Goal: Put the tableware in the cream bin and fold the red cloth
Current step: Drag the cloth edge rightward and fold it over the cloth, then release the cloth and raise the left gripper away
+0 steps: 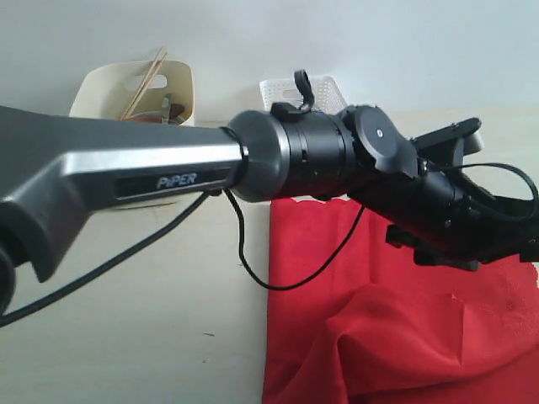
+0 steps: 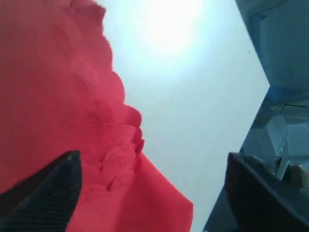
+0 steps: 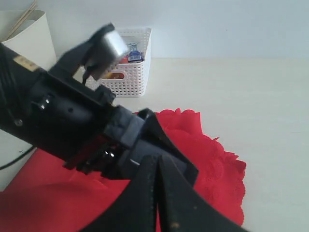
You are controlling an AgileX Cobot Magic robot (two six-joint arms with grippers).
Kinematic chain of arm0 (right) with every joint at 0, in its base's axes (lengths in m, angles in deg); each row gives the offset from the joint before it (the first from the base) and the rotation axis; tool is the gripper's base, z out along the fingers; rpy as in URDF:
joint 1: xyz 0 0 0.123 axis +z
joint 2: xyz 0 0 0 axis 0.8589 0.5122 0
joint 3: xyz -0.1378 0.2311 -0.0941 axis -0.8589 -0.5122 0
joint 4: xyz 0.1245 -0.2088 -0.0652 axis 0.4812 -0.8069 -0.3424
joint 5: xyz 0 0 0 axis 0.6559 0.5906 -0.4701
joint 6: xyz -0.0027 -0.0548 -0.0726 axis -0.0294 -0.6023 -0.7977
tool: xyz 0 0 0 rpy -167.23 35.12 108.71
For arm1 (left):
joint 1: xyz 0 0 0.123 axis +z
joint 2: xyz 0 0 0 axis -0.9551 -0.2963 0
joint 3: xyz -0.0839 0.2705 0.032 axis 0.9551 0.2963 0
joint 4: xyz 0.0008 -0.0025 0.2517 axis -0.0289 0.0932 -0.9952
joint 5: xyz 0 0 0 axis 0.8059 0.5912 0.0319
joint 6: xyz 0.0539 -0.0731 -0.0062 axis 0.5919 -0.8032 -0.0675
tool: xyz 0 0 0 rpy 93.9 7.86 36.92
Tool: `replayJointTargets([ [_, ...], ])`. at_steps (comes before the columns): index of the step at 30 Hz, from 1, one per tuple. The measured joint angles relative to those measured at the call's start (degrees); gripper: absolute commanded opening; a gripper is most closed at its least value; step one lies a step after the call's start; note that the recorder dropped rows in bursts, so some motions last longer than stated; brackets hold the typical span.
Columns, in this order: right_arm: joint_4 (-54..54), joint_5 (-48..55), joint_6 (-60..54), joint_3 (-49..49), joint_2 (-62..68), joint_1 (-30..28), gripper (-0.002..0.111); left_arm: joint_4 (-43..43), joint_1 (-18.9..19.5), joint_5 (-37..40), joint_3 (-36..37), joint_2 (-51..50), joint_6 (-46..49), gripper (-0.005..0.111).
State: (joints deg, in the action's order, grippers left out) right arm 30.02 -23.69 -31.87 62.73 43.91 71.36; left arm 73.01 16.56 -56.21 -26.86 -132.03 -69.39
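The left gripper (image 2: 152,159) has its jaws wide over the scalloped edge of the red cloth (image 2: 58,87) on the counter (image 2: 193,121). The right gripper (image 3: 158,169) has its jaws pressed together, with nothing between.

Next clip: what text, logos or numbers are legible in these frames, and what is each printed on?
"PiPER": on the grey link of the left arm, in the exterior view.
Blue label on the carton in the white basket: too small to read.
Tan sticker on the black arm in the right wrist view: blurred, unreadable.
Nothing else is legible; the left wrist view shows no text.
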Motion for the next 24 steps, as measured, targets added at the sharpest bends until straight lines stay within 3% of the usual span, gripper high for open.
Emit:
replayJointTargets([
  [7, 0.0, 0.0, 0.0, 0.0, 0.0, 0.0, 0.000, -14.5, 0.4, 6.6, 0.0, 7.6, -2.9, 0.078],
  [16, 0.0, 0.0, 0.0, 0.0, 0.0, 0.0, 0.000, -46.7, 3.0, 22.1, 0.8, 15.7, -16.9, 0.078],
  [24, 0.0, 0.0, 0.0, 0.0, 0.0, 0.0, 0.000, -57.9, 3.2, 24.2, 8.8, 27.7, -20.8, 0.078],
])
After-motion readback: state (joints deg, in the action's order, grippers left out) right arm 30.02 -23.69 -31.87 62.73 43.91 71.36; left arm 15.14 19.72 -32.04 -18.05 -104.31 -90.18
